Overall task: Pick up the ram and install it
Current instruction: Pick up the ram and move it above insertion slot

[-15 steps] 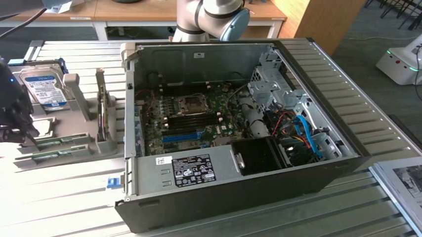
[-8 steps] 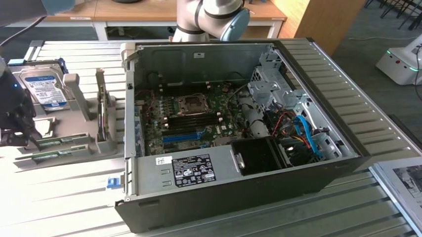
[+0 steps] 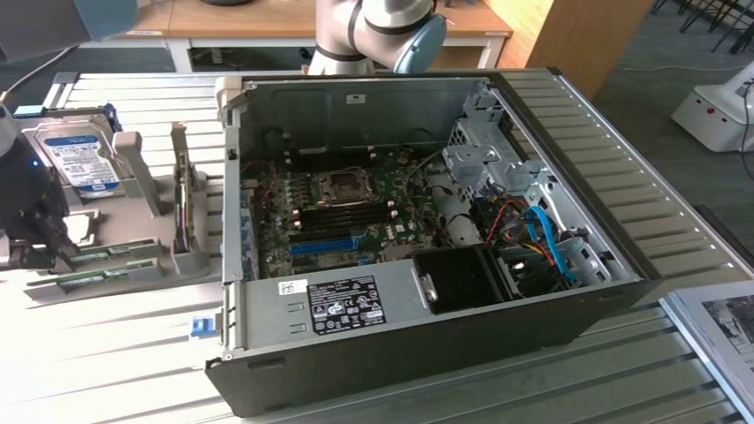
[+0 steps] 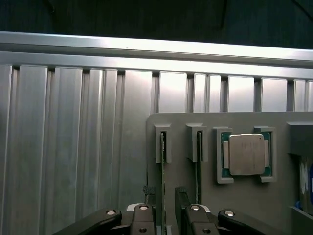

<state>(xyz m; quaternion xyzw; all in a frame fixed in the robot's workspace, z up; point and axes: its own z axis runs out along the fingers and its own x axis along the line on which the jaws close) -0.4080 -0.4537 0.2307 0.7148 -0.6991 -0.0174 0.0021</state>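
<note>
The ram (image 4: 163, 166) stands in a grey holder (image 4: 234, 205) on the ribbed table (image 4: 73, 147), straddled by the released gripper (image 4: 165, 193).

Exterior high, wide; wrist close, downward; probably share holder (image 3: 189, 261) (image 4: 244, 205).

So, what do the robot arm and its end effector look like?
The arm is silver-grey and tubular, with a light blue round cap on a joint. The end effector has black bars with bright round pins and two dark fingers.
</note>
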